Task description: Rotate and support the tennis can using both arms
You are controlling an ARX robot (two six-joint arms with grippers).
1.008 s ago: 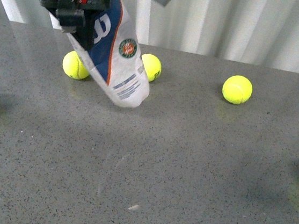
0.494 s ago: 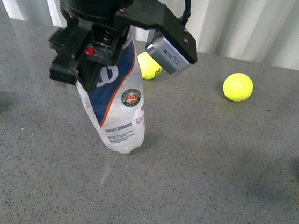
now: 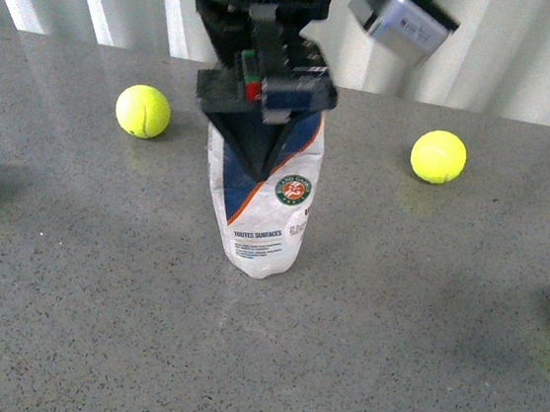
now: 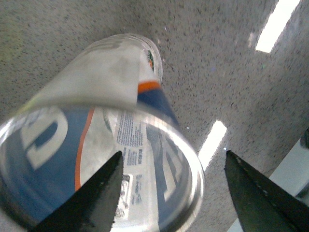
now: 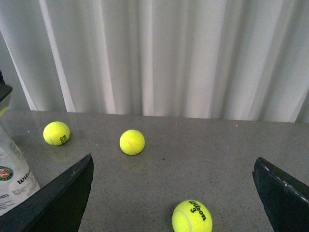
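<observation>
tennis can [image 3: 263, 220] stands upright on the grey speckled counter [image 3: 386, 368], base down, label facing the front camera. left gripper [image 4: 173, 153] sits directly over its open top. fingers spread: one finger [image 4: 91, 193] overlaps the can mouth, the other is clear of the silver rim [image 4: 195, 166], so no pinch is seen. right gripper [image 5: 173, 158] is off to the side, fingers spread wide with nothing between them. tennis balls [image 3: 143, 111] lie apart around the can.
</observation>
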